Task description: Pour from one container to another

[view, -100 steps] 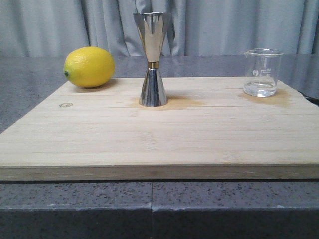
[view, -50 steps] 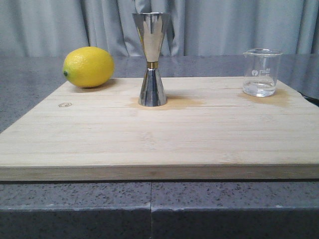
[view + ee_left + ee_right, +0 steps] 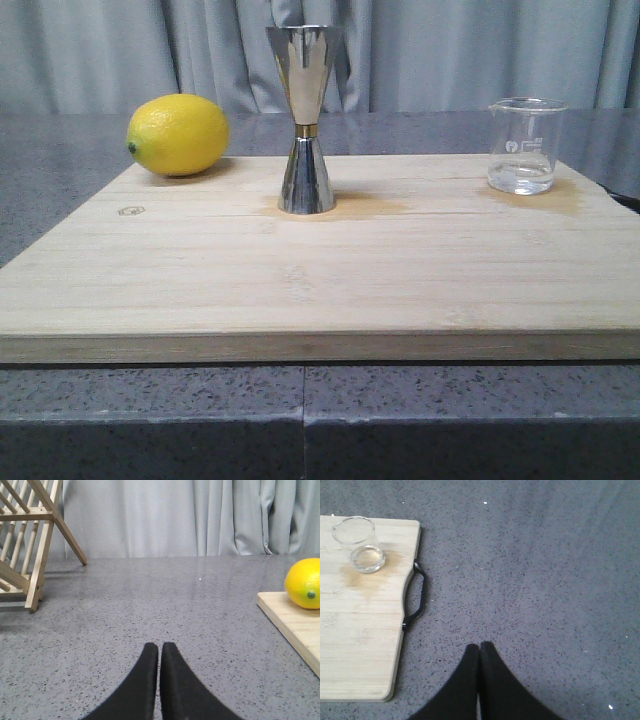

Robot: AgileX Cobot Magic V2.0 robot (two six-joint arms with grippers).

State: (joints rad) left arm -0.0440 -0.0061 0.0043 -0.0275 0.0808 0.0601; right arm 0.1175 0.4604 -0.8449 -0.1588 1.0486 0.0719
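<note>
Both my grippers empty, off the board.
Left gripper (image 3: 159, 647) and right gripper (image 3: 479, 647) pressed together; clear beaker (image 3: 526, 146), little water, board's (image 3: 300, 290) right rear; shiny gold-banded jigger (image 3: 305, 120) upright mid-rear.

We are seeing the jigger (image 3: 305, 120) standing mid-board (image 3: 320, 290), the lemon (image 3: 178, 134) at ten o'clock, the beaker (image 3: 524, 146) at two.

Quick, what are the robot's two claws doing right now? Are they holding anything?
Left gripper: closed, holding nothing, above the bare countertop.
Right gripper: closed, holding nothing, off to the side of the glass beaker.
</note>
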